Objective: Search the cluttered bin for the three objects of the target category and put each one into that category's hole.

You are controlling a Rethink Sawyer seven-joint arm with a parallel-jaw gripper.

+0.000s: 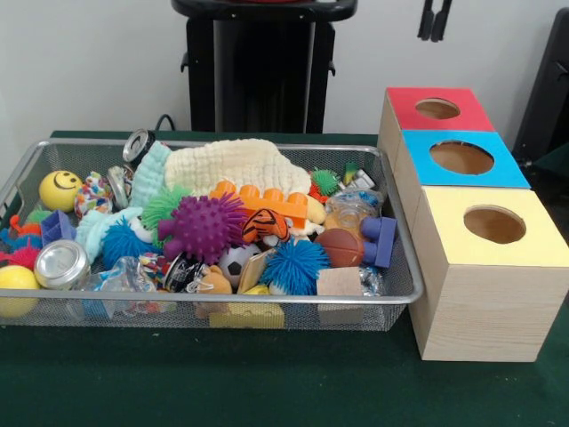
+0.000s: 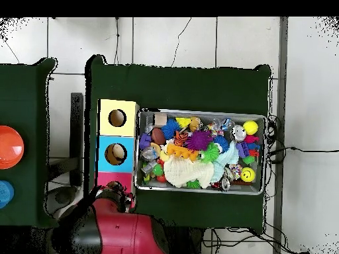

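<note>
Filling the bin: a wire-mesh bin [image 1: 391,294] on the green table [image 1: 267,391] is packed with mixed toys and household bits.
Centre pile: a purple spiky ball [image 1: 203,227] is seen beside an orange toy brick [image 1: 267,201], with a tiger-striped toy [image 1: 265,224] just in front of the brick.
Covering layer: a cream knitted cloth [image 1: 236,165] is spread over the far middle of the bin, hiding whatever lies under it.
Front row: a blue spiky ball [image 1: 294,265], a small soccer ball [image 1: 235,262] and a plain wooden block [image 1: 339,283] are crowded against the near wall.
Right end: a small basketball [image 1: 340,246] is pressed against a purple block [image 1: 380,240].
Left end: a yellow smiley ball [image 1: 60,189], a metal can [image 1: 60,263] and a plain yellow ball [image 1: 16,283] are found here.
Holes: three wooden boxes stand just beside the bin, topped red [image 1: 437,108], blue [image 1: 461,158] and yellow [image 1: 494,225], each with a round hole.
Target objects: they cannot be singled out from the clutter.
Arm: the red arm [image 2: 122,231] is seen from overhead, drawn back near the red-topped box.
Gripper: the gripper [image 1: 434,20] shows only as dark tips at the top edge; it is closed.
</note>
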